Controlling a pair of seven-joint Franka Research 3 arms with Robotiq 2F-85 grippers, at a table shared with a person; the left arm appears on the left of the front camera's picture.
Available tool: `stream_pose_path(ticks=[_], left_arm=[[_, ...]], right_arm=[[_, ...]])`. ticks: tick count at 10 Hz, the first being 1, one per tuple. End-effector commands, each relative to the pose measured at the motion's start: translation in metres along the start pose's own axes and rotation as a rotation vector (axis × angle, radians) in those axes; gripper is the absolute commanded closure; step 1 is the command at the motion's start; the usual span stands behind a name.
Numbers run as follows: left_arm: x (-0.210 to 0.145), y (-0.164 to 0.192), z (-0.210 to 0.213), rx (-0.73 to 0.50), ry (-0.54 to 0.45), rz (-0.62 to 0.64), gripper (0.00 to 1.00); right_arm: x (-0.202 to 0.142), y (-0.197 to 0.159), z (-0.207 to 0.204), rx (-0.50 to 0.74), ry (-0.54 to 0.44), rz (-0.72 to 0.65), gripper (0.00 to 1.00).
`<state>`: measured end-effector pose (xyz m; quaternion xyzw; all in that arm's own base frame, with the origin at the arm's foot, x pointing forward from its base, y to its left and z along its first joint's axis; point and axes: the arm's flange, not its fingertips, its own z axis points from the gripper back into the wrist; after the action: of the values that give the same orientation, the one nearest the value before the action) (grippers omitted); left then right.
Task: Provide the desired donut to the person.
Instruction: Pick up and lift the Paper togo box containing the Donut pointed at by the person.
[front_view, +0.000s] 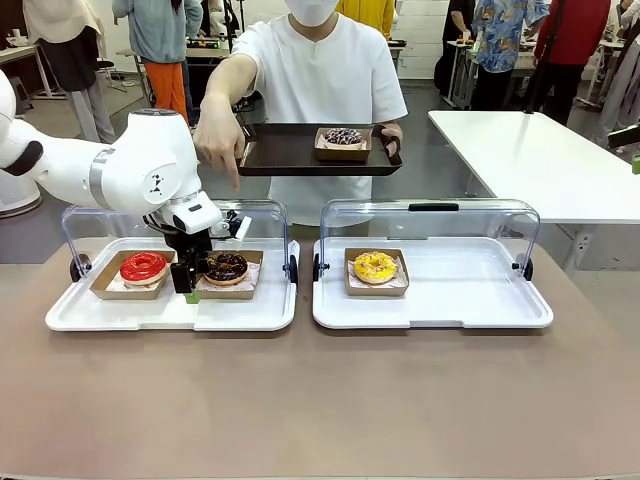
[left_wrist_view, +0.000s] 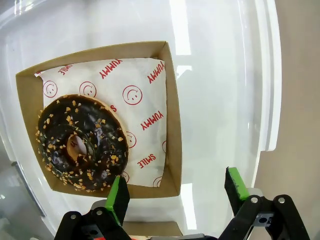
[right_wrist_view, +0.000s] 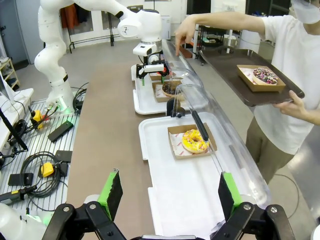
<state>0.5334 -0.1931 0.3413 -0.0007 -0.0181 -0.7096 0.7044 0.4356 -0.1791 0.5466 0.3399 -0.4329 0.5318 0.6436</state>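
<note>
Hovering left claw (front_view: 190, 288), jaws apart, beside the chocolate donut (front_view: 227, 266).
Left wrist view shows its cardboard box (left_wrist_view: 170, 115) corner between the green pads (left_wrist_view: 119, 197), with the donut just beyond one pad. Front view adds the person's hand (front_view: 218, 140) pointing down above it. Four donuts, two white trays. This donut sits in the left tray (front_view: 170, 315), near the worktop's left edge. Right claw (right_wrist_view: 167, 192) gapes, holding nothing.

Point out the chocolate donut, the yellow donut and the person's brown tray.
chocolate donut (left_wrist_view: 107, 145), left wrist view, on its nut-sprinkled icing
yellow donut (front_view: 362, 267), front view, on the left of its ring
brown tray (front_view: 285, 150), front view, on its bare floor
</note>
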Motion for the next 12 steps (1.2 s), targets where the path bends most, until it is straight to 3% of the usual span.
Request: stream_pose_path(ticks=[1,11,12], left_arm=[[-0.001,0.001,0.001,0.006,-0.004,0.016,0.0],[0.004,-0.021,-0.009,0.005,0.049,-0.034,0.0],[0.004,-0.02,-0.01,0.003,0.051,-0.033,0.05]], right_arm=[[0.0,-0.001,0.0,-0.009,-0.024,0.004,0.0],[0.0,-0.001,0.0,-0.009,-0.024,0.004,0.0],[0.0,-0.001,0.0,-0.009,-0.024,0.004,0.0]])
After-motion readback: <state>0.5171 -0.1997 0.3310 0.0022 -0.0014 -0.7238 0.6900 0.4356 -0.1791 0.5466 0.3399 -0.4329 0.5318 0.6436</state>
